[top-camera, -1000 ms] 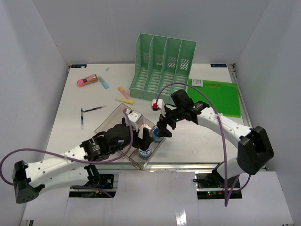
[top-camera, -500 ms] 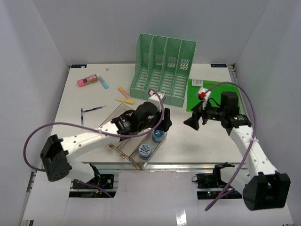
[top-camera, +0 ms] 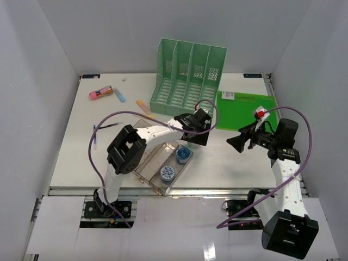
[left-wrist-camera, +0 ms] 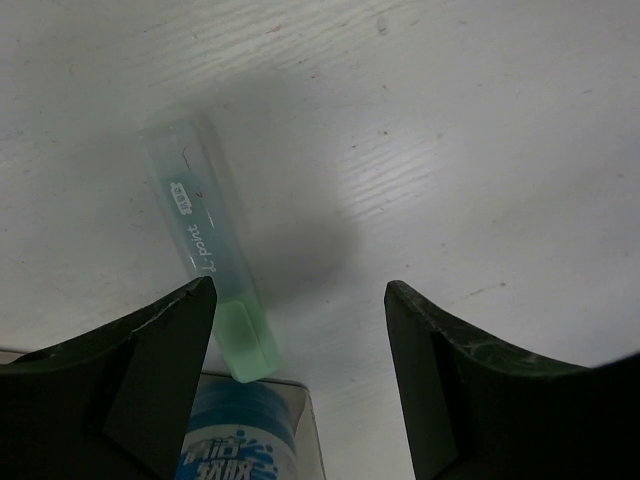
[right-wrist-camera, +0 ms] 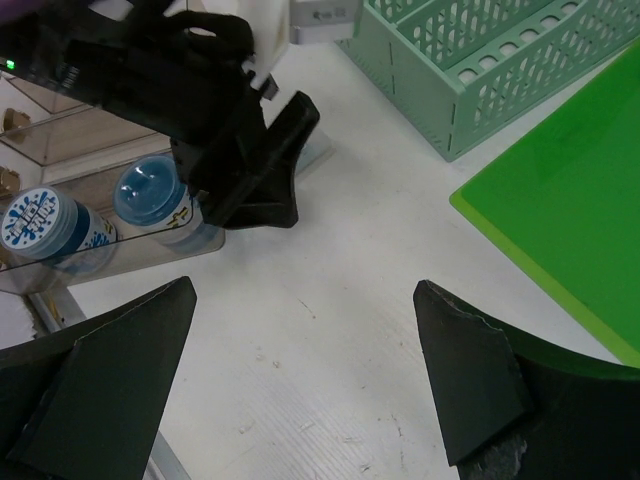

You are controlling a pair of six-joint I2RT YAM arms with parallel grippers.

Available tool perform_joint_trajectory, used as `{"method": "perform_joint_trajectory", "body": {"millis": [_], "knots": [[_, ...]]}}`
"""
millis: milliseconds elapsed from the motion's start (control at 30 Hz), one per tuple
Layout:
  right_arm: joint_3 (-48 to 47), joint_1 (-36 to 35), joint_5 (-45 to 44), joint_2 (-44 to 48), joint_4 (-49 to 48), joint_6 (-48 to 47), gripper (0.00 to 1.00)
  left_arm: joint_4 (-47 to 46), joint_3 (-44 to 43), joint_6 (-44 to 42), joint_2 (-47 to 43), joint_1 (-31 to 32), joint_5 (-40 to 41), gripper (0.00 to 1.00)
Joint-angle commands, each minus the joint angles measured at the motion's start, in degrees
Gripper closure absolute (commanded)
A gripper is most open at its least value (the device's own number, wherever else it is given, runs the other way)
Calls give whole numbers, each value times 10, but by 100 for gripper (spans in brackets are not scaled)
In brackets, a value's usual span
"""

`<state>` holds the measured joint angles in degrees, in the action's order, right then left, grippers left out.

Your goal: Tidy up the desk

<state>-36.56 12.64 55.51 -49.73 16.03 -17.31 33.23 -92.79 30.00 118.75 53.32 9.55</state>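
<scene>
Hovers over green tube (left-wrist-camera: 208, 255) beside tray (top-camera: 152, 163), near tabletop (top-camera: 228, 163) middle, left jaws wide open, empty: probably lining up pickup. Holds right jaws spread, empty, aside.

Both arms (top-camera: 284, 182) are white tubes with black joints, looping purple cables (top-camera: 310, 142) and black wedge-shaped gripper fingers (left-wrist-camera: 150, 370).

Bare desk (top-camera: 217, 163) lies open in the top view's lower middle, between the clear tray (top-camera: 154, 165) and the right gripper (top-camera: 232, 143) (spread wide). The green rack (top-camera: 189, 76) blocks the upper middle; the left arm (top-camera: 155, 131) arches over the tray.
</scene>
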Motion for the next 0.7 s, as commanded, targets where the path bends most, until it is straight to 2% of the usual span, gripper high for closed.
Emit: {"method": "perform_joint_trajectory", "body": {"millis": [0,233,433,567,667], "knots": [[-4,2,28,2,-17,7,4,48,-56,-5,17,-1,34,21],[-4,2,28,-1,-14,9,4,58,-64,-14,30,-2,76,21],[-3,3,25,-4,-15,9,4,58,-46,-12,34,-8,78,23],[-3,3,23,-6,-15,9,4,57,-40,-12,44,-16,68,36],[-2,3,21,-6,-15,8,4,55,-42,-16,48,-20,58,42]]}}
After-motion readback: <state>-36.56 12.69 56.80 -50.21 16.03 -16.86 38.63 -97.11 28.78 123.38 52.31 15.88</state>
